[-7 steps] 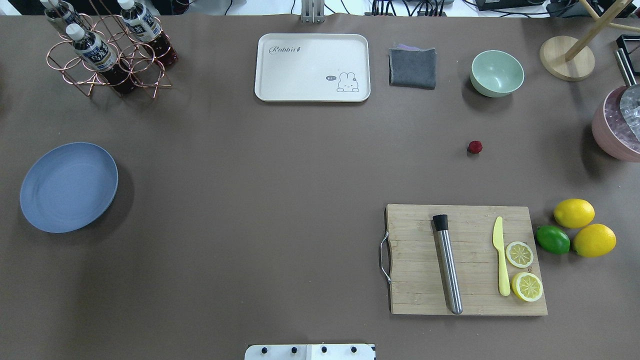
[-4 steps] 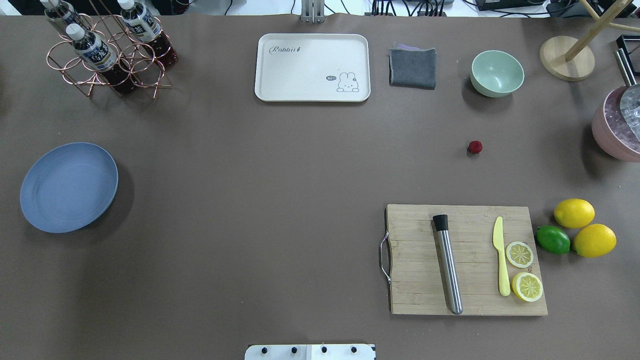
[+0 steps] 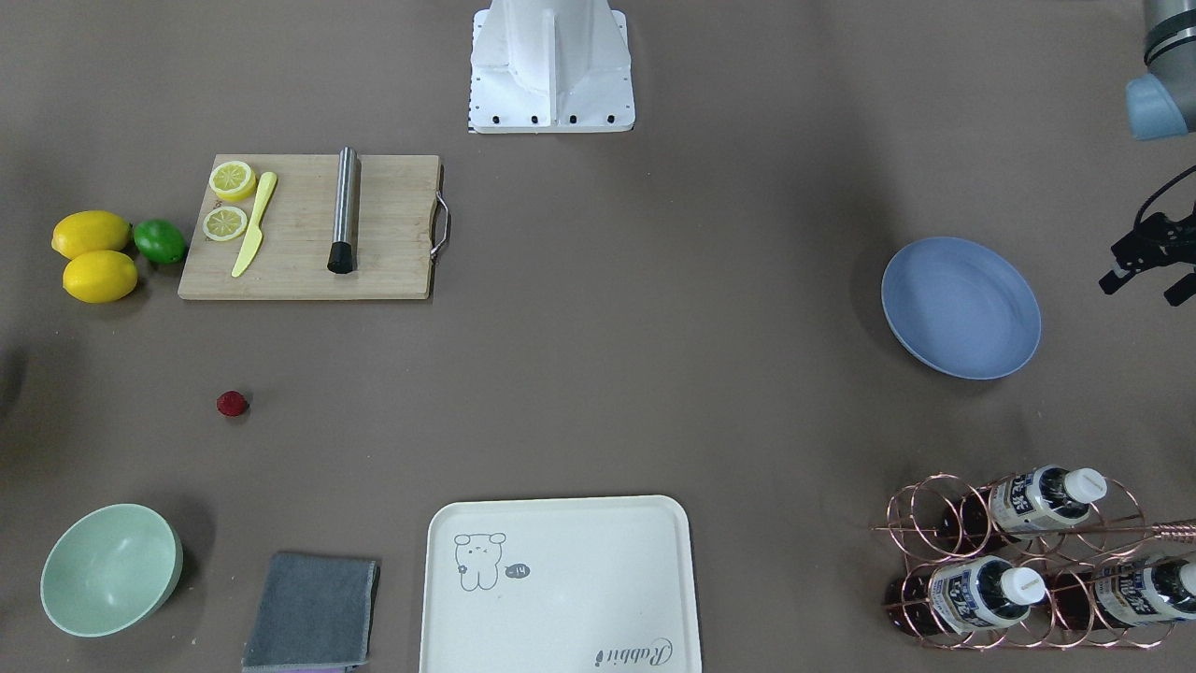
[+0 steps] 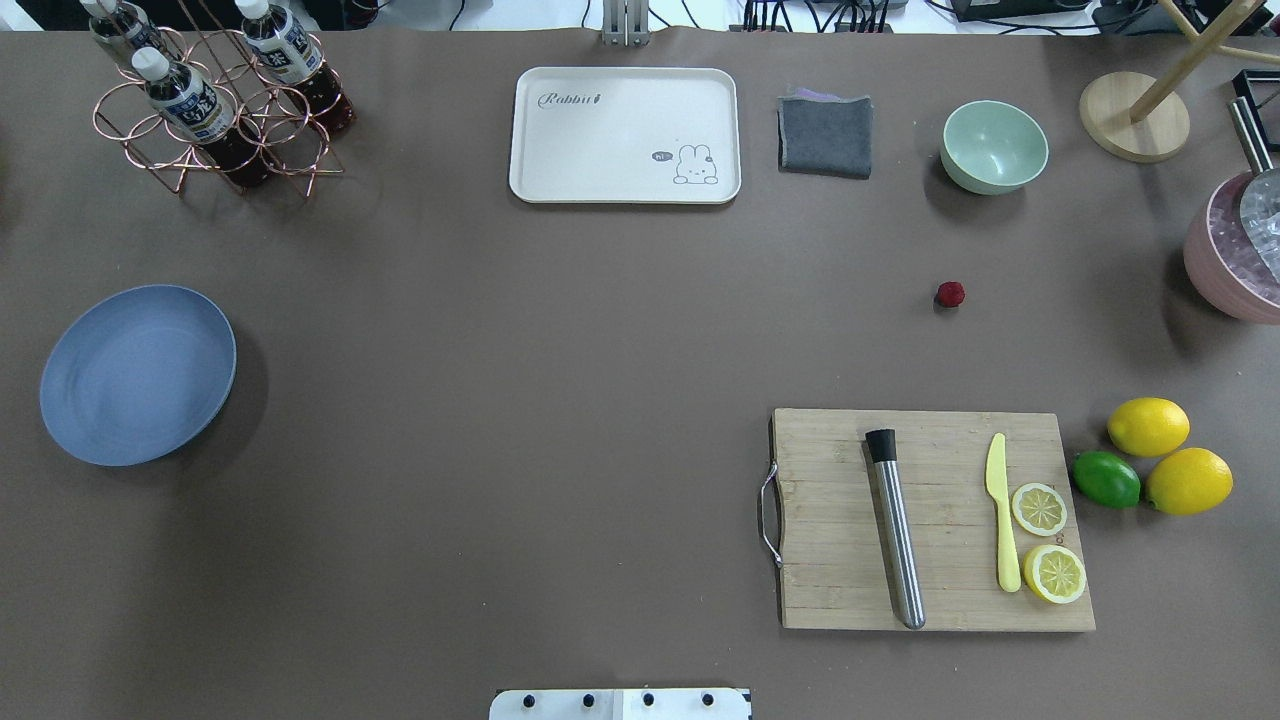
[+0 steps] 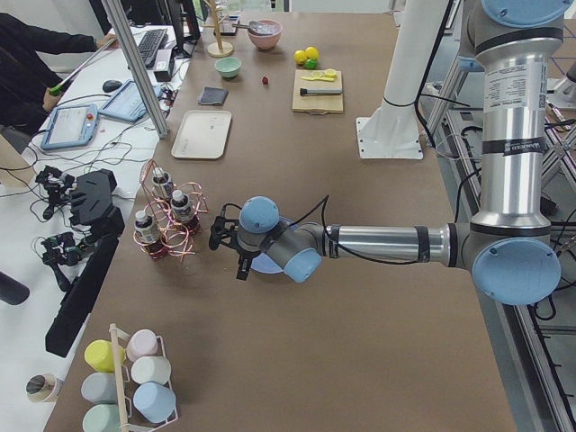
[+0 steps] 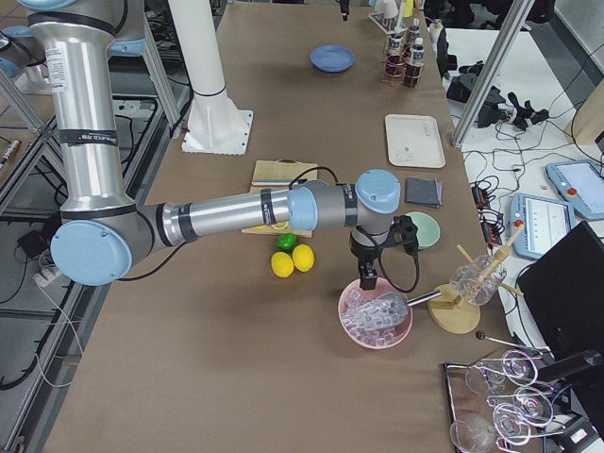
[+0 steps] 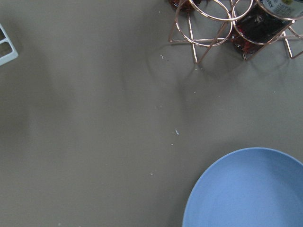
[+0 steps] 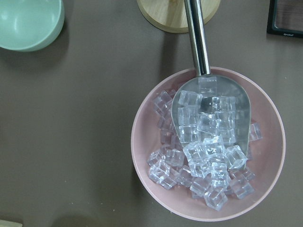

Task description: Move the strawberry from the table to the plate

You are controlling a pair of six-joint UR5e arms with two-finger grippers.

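My bench and the room around it.

I work at a large table (image 4: 500,330) covered in plain matte brown-grey material, lit evenly from above, so the shadows on it are soft. Along its far side runs a white desk (image 5: 94,72) crowded with a black keyboard (image 5: 148,40), blue-edged tablets (image 5: 70,126) and loose cables. A silver aluminium post (image 5: 135,63) rises between that desk and my table. On my own side, grey metal frames (image 6: 21,132) stand over a pale grey floor (image 6: 24,415) with a cable trailing across it. On the white desk, towards my right, stands a black flat screen (image 6: 566,293).
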